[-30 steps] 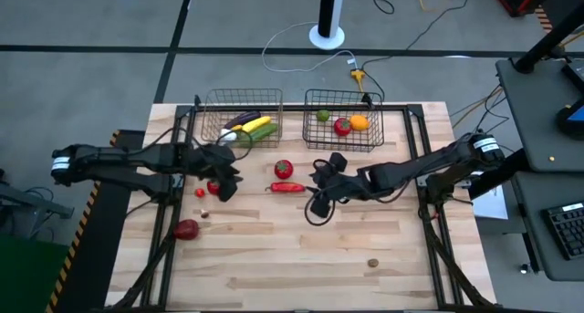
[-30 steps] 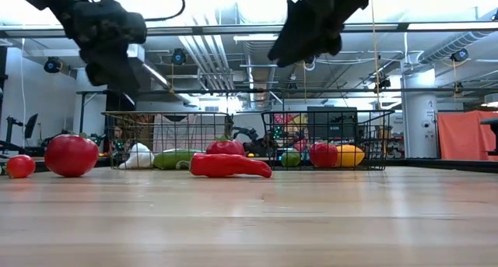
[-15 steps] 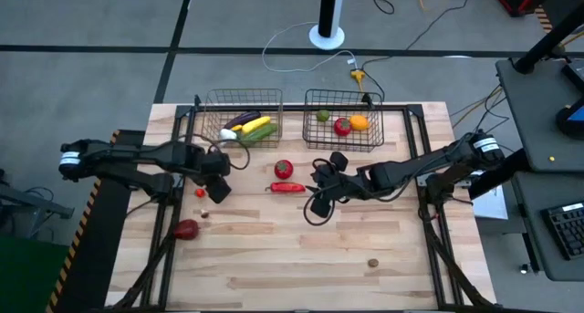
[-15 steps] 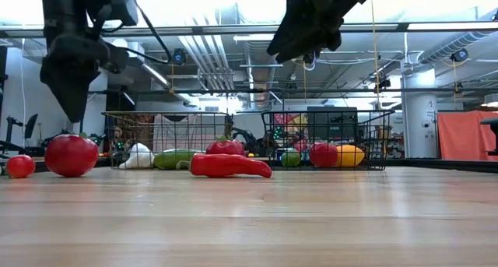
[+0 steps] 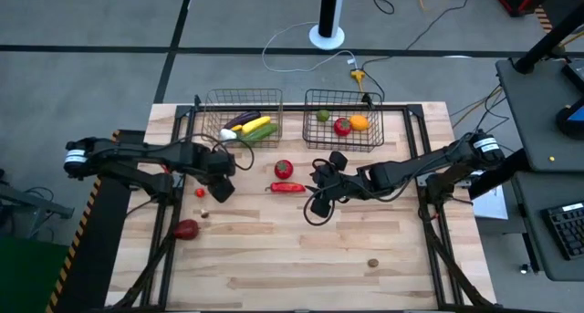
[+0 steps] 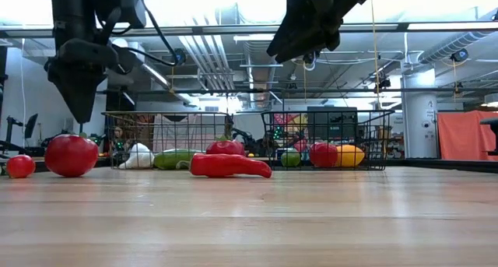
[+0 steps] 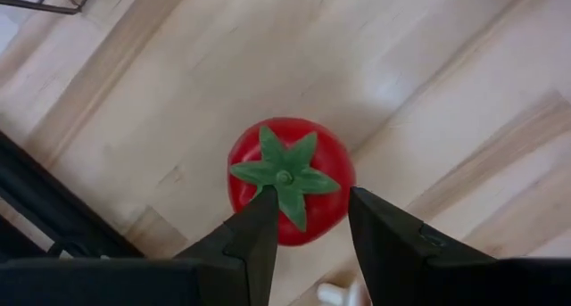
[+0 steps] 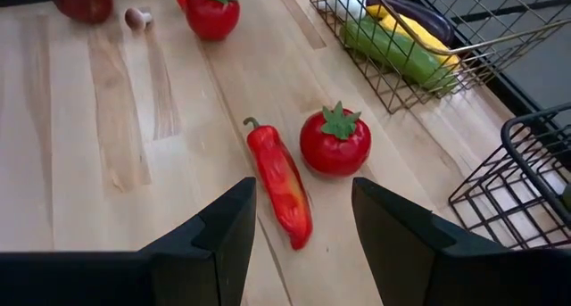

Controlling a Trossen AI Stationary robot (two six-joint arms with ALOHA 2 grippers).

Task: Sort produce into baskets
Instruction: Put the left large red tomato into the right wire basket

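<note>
On the pale wooden worktop point(image 5: 301, 249), a large dark red onion lies near the left front, with a small brown-and-white mushroom just beyond it. A very small red piece point(image 5: 199, 193) is seen a little farther back.

The left pincer point(image 5: 219, 187) is held above the worktop, pointing down over a small red tomato with a green star-shaped stalk point(image 7: 290, 180). Its fingers point(image 7: 254, 239) stand partly open just above that tomato and nothing is gripped.

At the far edge, left of centre, the brownish-copper wire basket point(image 5: 210, 103) holds a purple eggplant point(image 5: 243, 119), a long yellow item, a green cucumber point(image 5: 257, 132) and a white garlic bulb point(image 5: 227, 135).

Near the middle of the worktop, a round red tomato with a green stalk point(image 5: 284, 169) lies just beyond a long red pepper point(image 5: 288, 188); the two are seen close together, the pepper nearer the front.

The right pincer point(image 5: 318, 187) is held above the worktop just right of the pepper. Its fingers point(image 8: 219, 243) are partly open and nothing is held.

To the far right of centre, the darker grey wire basket point(image 5: 315, 96) holds a green round fruit point(image 5: 322, 116), a red fruit point(image 5: 342, 126) and an orange point(image 5: 359, 122). A small brown object point(image 5: 372, 263) lies near the right front.
</note>
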